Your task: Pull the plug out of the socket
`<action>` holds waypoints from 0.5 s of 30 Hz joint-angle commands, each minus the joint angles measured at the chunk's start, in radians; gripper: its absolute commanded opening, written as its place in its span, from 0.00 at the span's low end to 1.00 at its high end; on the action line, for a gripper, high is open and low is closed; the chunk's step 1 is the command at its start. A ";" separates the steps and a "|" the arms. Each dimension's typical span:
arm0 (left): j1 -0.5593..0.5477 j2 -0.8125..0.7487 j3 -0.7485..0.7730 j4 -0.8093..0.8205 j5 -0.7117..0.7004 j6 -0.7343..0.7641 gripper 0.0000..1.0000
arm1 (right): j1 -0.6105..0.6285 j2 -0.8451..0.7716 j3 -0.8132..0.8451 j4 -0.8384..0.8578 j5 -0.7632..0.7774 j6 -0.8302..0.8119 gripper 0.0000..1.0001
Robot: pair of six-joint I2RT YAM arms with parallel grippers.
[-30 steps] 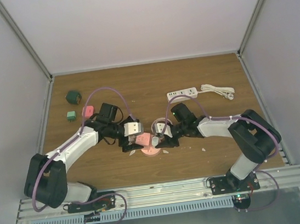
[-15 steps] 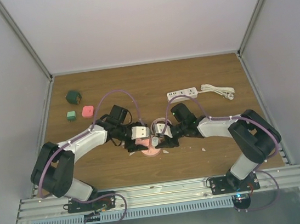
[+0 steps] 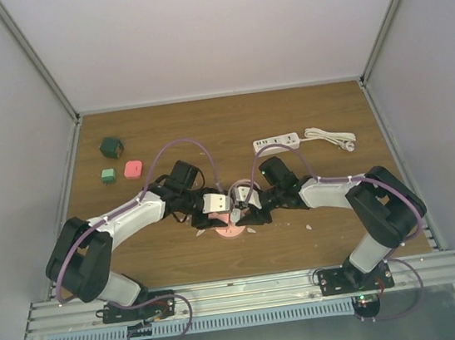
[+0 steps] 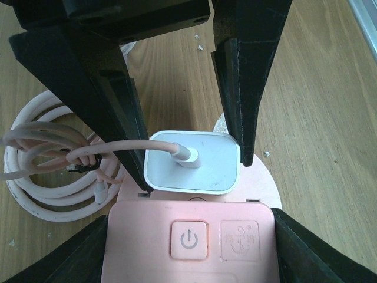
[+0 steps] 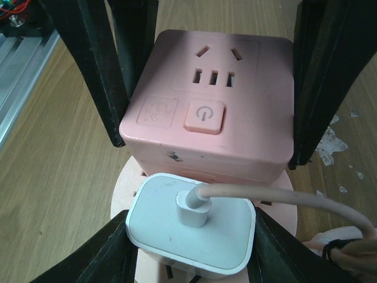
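Left wrist view looks down between the left hand, which grips the pink socket, and the right hand's two black fingers, which stand on either side of the white plug and press against its left and right edges, pinching it. The plug sits flush against the side face of the pink socket, seated in it, with its pale cable running off to a loose coil that lies on the tabletop just beside the left finger. Socket and plug rest on a round pink disc.

From the right wrist camera the same pair shows from the other side. The left hand has its fingers closed onto the two opposite flanks of the socket, gripping it. The socket's top face (power button and outlet slots showing) is turned toward that lens, and the plug lies at the near edge, flanked by the tips of the right hand.

In the top external camera both arms meet near the middle of the tabletop, toward the near edge, wrists almost touching over the pink socket. Well apart lie a white power strip with its cord at the right, and at the far left a dark green block, a small green block and a pink block.
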 commanded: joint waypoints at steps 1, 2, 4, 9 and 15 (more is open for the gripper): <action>-0.028 0.019 -0.021 0.018 -0.058 0.013 0.35 | 0.002 -0.003 0.057 0.095 -0.139 0.099 0.21; -0.030 0.021 -0.022 0.016 -0.060 0.010 0.35 | 0.002 -0.005 0.055 0.099 -0.143 0.103 0.21; -0.030 0.025 -0.021 0.008 -0.063 0.010 0.34 | 0.002 -0.018 0.045 0.109 -0.137 0.094 0.21; -0.033 0.034 -0.018 -0.002 -0.082 0.011 0.32 | -0.001 -0.074 0.016 0.144 -0.136 0.092 0.21; -0.034 0.043 -0.014 -0.009 -0.091 0.007 0.30 | -0.017 -0.090 -0.012 0.185 -0.180 0.137 0.21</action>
